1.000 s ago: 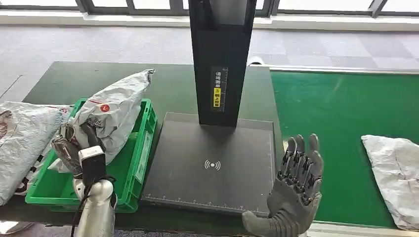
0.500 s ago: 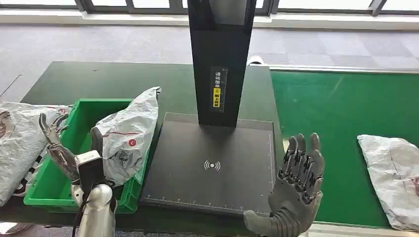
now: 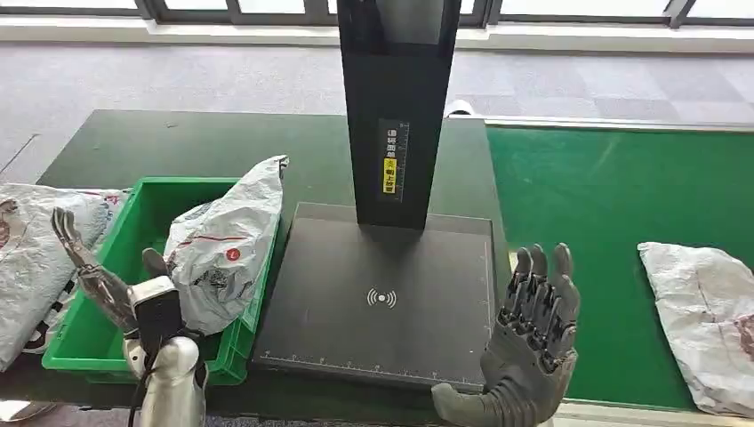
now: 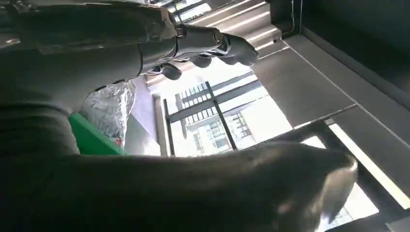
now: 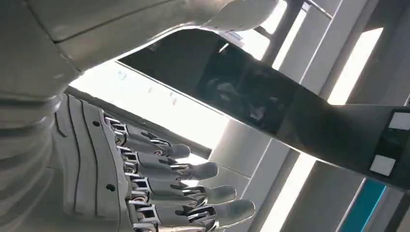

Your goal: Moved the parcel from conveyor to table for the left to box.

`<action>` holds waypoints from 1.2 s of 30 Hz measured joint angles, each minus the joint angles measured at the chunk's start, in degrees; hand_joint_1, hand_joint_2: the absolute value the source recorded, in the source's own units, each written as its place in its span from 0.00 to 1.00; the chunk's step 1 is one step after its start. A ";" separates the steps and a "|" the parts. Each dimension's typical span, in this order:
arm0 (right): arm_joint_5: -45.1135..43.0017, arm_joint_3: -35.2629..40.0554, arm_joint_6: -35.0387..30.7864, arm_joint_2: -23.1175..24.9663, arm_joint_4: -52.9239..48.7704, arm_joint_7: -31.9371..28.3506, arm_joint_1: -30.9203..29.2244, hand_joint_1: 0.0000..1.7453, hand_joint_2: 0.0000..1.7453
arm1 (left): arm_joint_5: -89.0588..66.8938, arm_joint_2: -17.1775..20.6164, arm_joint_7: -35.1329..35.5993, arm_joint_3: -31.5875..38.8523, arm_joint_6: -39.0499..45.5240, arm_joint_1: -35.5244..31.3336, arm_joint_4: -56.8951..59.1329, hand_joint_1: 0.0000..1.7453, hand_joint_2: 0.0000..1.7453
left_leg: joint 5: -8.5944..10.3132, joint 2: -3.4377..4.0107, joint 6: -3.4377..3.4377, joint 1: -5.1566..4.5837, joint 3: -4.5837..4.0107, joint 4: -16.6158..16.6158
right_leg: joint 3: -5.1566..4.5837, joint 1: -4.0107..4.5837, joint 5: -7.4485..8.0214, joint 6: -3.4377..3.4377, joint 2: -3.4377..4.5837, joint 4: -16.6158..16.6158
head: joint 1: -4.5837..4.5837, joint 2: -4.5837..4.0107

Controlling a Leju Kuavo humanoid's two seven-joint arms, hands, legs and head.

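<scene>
A crumpled grey-white parcel (image 3: 224,256) lies in the green crate (image 3: 88,336), leaning against the crate's right rim and sticking out above it. My left hand (image 3: 96,277) hovers over the crate's left side, apart from the parcel, fingers spread and holding nothing. The left wrist view has that hand (image 4: 193,42) with the parcel (image 4: 109,107) and a crate edge (image 4: 89,140) behind it. My right hand (image 3: 533,342) stands open, palm up and fingers upright, at the front right corner of the black scanner plate (image 3: 382,267); its fingers (image 5: 169,188) are straight.
The scanner's black post (image 3: 400,107) rises behind the plate. A second grey parcel (image 3: 702,320) lies on the green conveyor (image 3: 605,205) at the right. More parcels (image 3: 31,258) are piled on the table left of the crate.
My left hand let go of the parcel, which dropped into the crate and tipped right. The hand opened and drew back to the left. The conveyor parcel crept left.
</scene>
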 measured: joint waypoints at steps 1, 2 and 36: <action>0.04 0.00 0.00 0.11 0.00 0.00 -0.01 0.00 1.00 | 0.00 -0.09 0.00 0.09 0.00 0.21 -0.24 0.00 0.00 | 0.00 0.00 0.00 0.01 -0.01 0.00 | 0.00 0.01 0.00 0.00 0.00 0.00 | 0.00 0.00; 0.04 0.00 0.00 0.13 0.00 0.00 -0.01 0.00 1.00 | 0.00 -0.11 0.00 0.13 0.00 0.25 -0.35 0.00 0.00 | 0.00 0.00 0.00 0.01 -0.01 0.00 | 0.00 0.01 0.00 0.00 0.00 0.00 | 0.00 0.00; 48.96 -79.04 1.88 7.88 32.73 15.56 2.37 0.00 1.00 | 10.29 6.14 -0.07 -24.20 -26.29 22.27 -29.75 0.00 0.00 | -0.28 0.01 0.20 -0.12 -0.14 0.06 | -0.06 -0.13 -0.09 0.15 0.10 -0.17 | 0.00 0.00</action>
